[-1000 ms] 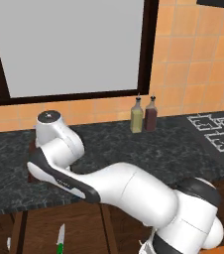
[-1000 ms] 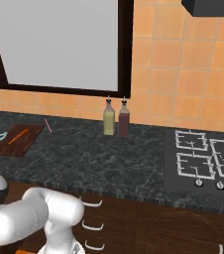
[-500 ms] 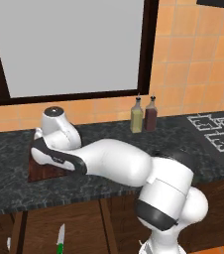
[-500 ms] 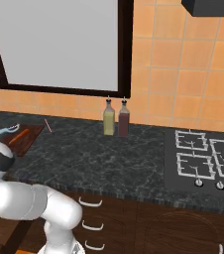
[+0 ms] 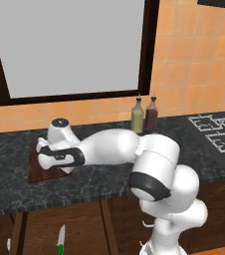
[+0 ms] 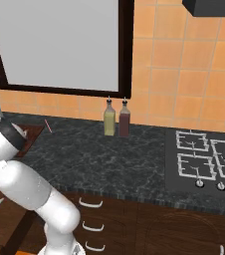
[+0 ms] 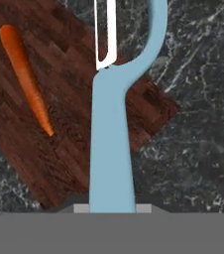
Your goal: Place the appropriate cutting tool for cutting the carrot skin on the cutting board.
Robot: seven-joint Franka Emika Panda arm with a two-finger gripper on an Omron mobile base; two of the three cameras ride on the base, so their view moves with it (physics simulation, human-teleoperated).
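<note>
In the hand view the carrot (image 7: 26, 79) lies on the cutting board (image 7: 79, 144), left of the tool. The peeler (image 7: 112, 129) runs up from the tool, whose fingertips show on both sides of it, so it looks clamped on the blue handle. The peeler hangs over the board's right part, near its edge by the dark counter (image 7: 203, 99). The carry seems done; next comes lowering and letting go, clear of the carrot.

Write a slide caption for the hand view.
Peeler held over the board, its looped head past the far edge; carrot lies on the board beside it.
</note>
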